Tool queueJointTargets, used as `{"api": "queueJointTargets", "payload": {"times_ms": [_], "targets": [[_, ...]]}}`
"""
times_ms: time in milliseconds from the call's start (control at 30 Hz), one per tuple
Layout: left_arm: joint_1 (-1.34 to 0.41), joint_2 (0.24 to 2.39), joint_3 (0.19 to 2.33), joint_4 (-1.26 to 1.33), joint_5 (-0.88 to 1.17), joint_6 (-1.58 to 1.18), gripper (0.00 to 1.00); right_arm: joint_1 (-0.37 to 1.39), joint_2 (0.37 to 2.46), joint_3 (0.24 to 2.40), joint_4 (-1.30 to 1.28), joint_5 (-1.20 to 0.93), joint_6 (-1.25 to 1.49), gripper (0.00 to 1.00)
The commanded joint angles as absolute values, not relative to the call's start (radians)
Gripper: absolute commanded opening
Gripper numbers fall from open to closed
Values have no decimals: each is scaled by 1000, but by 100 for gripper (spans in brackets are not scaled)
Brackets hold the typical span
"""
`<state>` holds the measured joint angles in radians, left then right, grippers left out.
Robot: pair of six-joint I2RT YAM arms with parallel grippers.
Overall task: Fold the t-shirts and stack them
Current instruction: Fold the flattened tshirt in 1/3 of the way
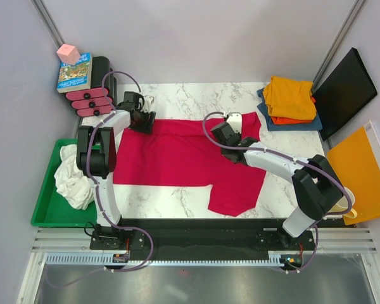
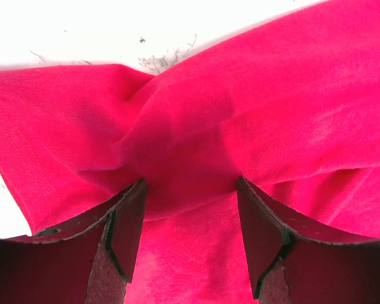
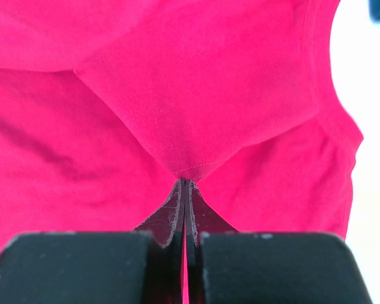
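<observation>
A crimson-red t-shirt (image 1: 171, 158) lies spread across the marble table, one sleeve reaching toward the near edge. My left gripper (image 1: 141, 120) is at the shirt's far left corner. In the left wrist view it (image 2: 190, 190) is open, its fingers (image 2: 128, 218) on either side of a bunched fold of the red cloth (image 2: 272, 95). My right gripper (image 1: 223, 134) is raised over the shirt's far right part. In the right wrist view it (image 3: 185, 182) is shut, pinching a stitched hem point of the red cloth (image 3: 177, 76), which is drawn up to a peak. Folded t-shirts are stacked at the back right, yellow-orange (image 1: 290, 94) on top, over orange (image 1: 290, 120) and blue (image 1: 306, 123).
A green tray (image 1: 45, 212) at the left holds a crumpled white t-shirt (image 1: 73, 177). Pink-and-black cases (image 1: 92, 101) with a book (image 1: 73, 71) and a pink cube (image 1: 68, 54) stand at the back left. A black board (image 1: 345, 92) and an orange board (image 1: 361, 171) are at the right.
</observation>
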<state>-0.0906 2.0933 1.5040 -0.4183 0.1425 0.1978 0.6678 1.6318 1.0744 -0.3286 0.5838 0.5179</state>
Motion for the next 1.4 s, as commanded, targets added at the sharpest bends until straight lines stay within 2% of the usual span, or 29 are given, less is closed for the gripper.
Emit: {"api": "queueJointTargets", "payload": {"times_ms": [0,433,467,500,533,600,633,700,767,833,867,900,933,967,1133,1367], "targets": [[-98,2051,1491,-442,172,169,66,696,1601,1026,-367,601,586,0],[-98,2071,1496,-437,163,175,67,804,1719,1048,-368,577,647,0],[-98,2072,1499,-437,163,173,68,802,1724,1075,-374,583,647,3],[-98,2068,1499,-439,161,173,69,804,1726,1092,-382,612,640,13],[-98,2065,1502,-434,158,169,71,802,1718,1110,-383,632,624,31],[-97,2043,1502,-426,156,158,79,782,1710,1182,-387,669,597,44],[-97,2036,1506,-417,158,155,82,769,1712,1245,-391,670,566,58],[-97,2013,1519,-410,160,146,83,717,1707,1305,-397,680,531,68],[-97,2006,1535,-408,160,144,84,658,1721,1379,-397,686,480,68],[-95,2017,1561,-408,158,140,83,614,1770,1422,-387,668,454,65],[-95,2026,1572,-411,153,140,83,563,1796,1437,-387,655,442,59],[-95,2051,1595,-411,135,134,82,543,1824,1448,-387,646,436,32],[-95,2063,1606,-411,127,132,79,522,1891,1475,-385,640,428,14],[-95,2081,1618,-416,115,129,77,490,1925,1489,-387,638,417,0],[-91,2180,1701,-448,57,120,67,430,2111,1580,-384,594,403,0],[-74,2258,1750,-468,14,129,65,426,2210,1657,-380,551,411,0]]}}
